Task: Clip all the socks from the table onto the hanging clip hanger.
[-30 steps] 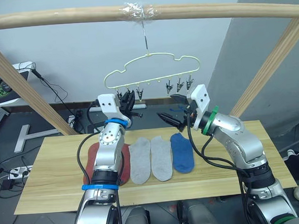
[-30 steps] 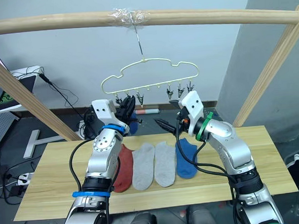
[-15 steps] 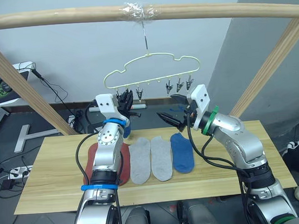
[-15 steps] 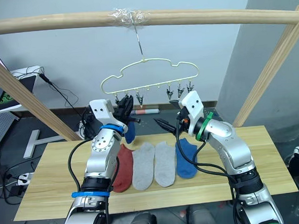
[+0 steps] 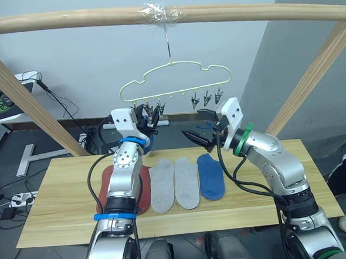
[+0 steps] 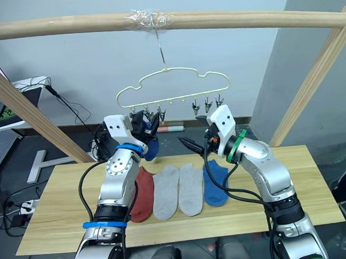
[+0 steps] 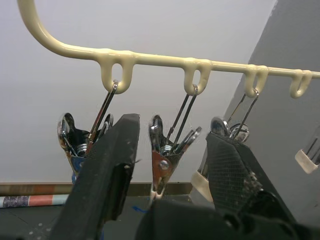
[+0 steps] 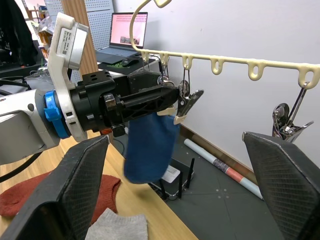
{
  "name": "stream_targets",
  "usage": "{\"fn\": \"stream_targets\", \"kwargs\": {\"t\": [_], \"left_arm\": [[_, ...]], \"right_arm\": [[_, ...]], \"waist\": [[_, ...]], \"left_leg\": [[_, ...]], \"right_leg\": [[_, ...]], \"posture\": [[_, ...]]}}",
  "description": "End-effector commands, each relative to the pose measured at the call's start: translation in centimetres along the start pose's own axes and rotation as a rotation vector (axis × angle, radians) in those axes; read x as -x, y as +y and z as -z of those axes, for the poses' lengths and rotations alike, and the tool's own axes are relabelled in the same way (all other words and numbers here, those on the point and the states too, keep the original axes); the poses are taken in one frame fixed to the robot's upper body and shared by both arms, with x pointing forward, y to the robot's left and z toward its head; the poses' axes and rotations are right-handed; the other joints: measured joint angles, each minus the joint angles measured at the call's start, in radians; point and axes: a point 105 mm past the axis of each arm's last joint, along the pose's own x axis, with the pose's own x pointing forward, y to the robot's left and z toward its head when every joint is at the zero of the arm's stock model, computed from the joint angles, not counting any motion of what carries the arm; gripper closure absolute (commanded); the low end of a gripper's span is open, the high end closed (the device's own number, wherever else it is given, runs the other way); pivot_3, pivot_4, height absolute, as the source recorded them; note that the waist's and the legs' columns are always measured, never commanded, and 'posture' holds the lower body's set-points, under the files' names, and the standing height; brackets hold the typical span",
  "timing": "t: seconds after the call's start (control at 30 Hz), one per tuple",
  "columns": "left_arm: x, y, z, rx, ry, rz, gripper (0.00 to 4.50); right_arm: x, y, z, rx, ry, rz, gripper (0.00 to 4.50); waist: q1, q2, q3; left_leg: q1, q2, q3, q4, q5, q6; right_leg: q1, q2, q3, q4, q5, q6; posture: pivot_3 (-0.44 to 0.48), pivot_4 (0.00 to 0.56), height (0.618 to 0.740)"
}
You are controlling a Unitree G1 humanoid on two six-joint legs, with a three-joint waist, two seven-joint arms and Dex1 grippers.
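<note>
The left gripper [image 7: 167, 175], jaws spread, straddled a clip [image 7: 161, 165] at frame centre; a blue sock [image 8: 150, 150] hung beside it. The right gripper [image 5: 197, 128] was spread, empty.

no readable text, labels, brands, numbers or signs on anything in these views

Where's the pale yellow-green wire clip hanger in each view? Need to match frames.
Left eye: pale yellow-green wire clip hanger centre, hanging under the pole.
Right eye: centre, under the pole.
Left wrist: its lower bar, clips hanging below.
Right wrist: same bar.
Shared landmark: left end effector at its clips.
</note>
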Motion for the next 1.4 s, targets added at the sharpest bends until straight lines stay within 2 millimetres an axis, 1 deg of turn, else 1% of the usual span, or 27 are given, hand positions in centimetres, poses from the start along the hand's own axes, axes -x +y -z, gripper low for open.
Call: {"fn": "stream_targets", "kwargs": {"t": [0.03, 0.47, 0.5, 0.53, 0.67, 0.73, 0.77, 1.17, 1.2, 1.3, 1.4], "left_arm": [[-0.3, -0.1, -1.6, -0.011, -0.055, 0.0, 2.01], [-0.4, 0.0, -2.1, -0.018, -0.073, 0.001, 2.01], [-0.4, 0.0, -2.1, -0.017, -0.075, 0.001, 2.4], [-0.4, 0.0, -2.2, -0.016, -0.078, 0.003, 2.61], [-0.4, -0.2, -2.3, -0.011, -0.084, 0.006, 3.79], [-0.4, -0.2, -2.3, -0.011, -0.085, 0.008, 4.22], [-0.4, -0.2, -2.3, -0.012, -0.086, 0.008, 4.3], [-0.2, -0.3, -2.3, -0.019, -0.079, 0.014, 4.3], [-0.2, -0.2, -2.3, -0.022, -0.078, 0.011, 4.3], [-0.1, -0.1, -2.4, -0.021, -0.078, 0.011, 4.3], [0.0, 0.0, -2.3, -0.021, -0.072, 0.016, 4.3]], "right_arm": [[0.3, 0.1, -1.8, 0.034, -0.056, -0.007, 0.0], [0.3, 0.1, -1.9, 0.033, -0.059, -0.008, 0.0], [0.2, 0.1, -1.9, 0.033, -0.059, -0.007, 0.0], [0.2, 0.1, -1.9, 0.032, -0.059, -0.007, 0.0], [0.2, 0.2, -1.8, 0.029, -0.059, -0.01, 0.0], [0.2, 0.2, -1.8, 0.026, -0.059, -0.011, 0.0], [0.2, 0.2, -1.8, 0.025, -0.059, -0.011, 0.0], [0.2, 0.3, -1.6, 0.024, -0.055, -0.015, 0.0], [0.2, 0.2, -1.2, 0.024, -0.035, -0.008, 0.0], [0.7, -0.7, 1.7, 0.027, 0.086, 0.047, 0.0], [1.3, -1.4, 4.0, 0.02, 0.166, 0.097, 0.0]], "waist": [[0.0, 0.0, 0.0], [0.0, 0.0, 0.0], [0.0, 0.0, 0.0], [0.0, 0.0, 0.0], [0.0, 0.0, 0.0], [0.0, 0.0, 0.0], [0.0, 0.0, 0.0], [0.0, 0.0, 0.0], [0.0, 0.0, 0.0], [0.001, 0.0, 0.0], [0.001, 0.0, 0.0]], "left_leg": [[0.0, 0.0, 0.0, 0.0, 0.0, 0.0], [0.0, 0.0, 0.0, 0.0, 0.0, 0.0], [0.0, 0.0, 0.0, 0.0, 0.0, 0.0], [0.0, 0.0, 0.0, 0.0, 0.0, 0.0], [0.0, 0.0, 0.0, 0.0, 0.0, 0.0], [0.0, 0.0, 0.0, 0.0, 0.0, 0.0], [0.0, 0.0, 0.0, 0.0, 0.0, 0.0], [0.0, 0.0, 0.0, 0.0, 0.0, 0.0], [0.0, 0.0, 0.0, 0.0, 0.0, 0.0], [0.0, 0.0, 0.0, 0.0, 0.0, 0.0], [0.0, 0.0, 0.0, 0.0, 0.0, 0.0]], "right_leg": [[0.0, 0.0, 0.0, 0.0, 0.0, 0.0], [0.0, 0.0, 0.0, 0.0, 0.0, 0.0], [0.0, 0.0, 0.0, 0.0, 0.0, 0.0], [0.0, 0.0, 0.0, 0.0, 0.0, 0.0], [0.0, 0.0, 0.0, 0.0, 0.0, 0.0], [0.0, 0.0, 0.0, 0.0, 0.0, 0.0], [0.0, 0.0, 0.0, 0.0, 0.0, 0.0], [0.0, 0.0, 0.0, 0.0, 0.0, 0.0], [0.0, 0.0, 0.0, 0.0, 0.0, 0.0], [0.0, 0.0, 0.0, 0.0, 0.0, 0.0], [0.0, 0.0, 0.0, 0.0, 0.0, 0.0]], "posture": [[-0.038, 0.165, 0.74], [-0.036, 0.168, 0.74], [-0.036, 0.168, 0.74], [-0.034, 0.167, 0.74], [-0.033, 0.166, 0.74], [-0.033, 0.166, 0.74], [-0.031, 0.165, 0.74], [-0.026, 0.162, 0.74], [-0.026, 0.162, 0.74], [-0.026, 0.162, 0.74], [-0.026, 0.162, 0.74]]}}
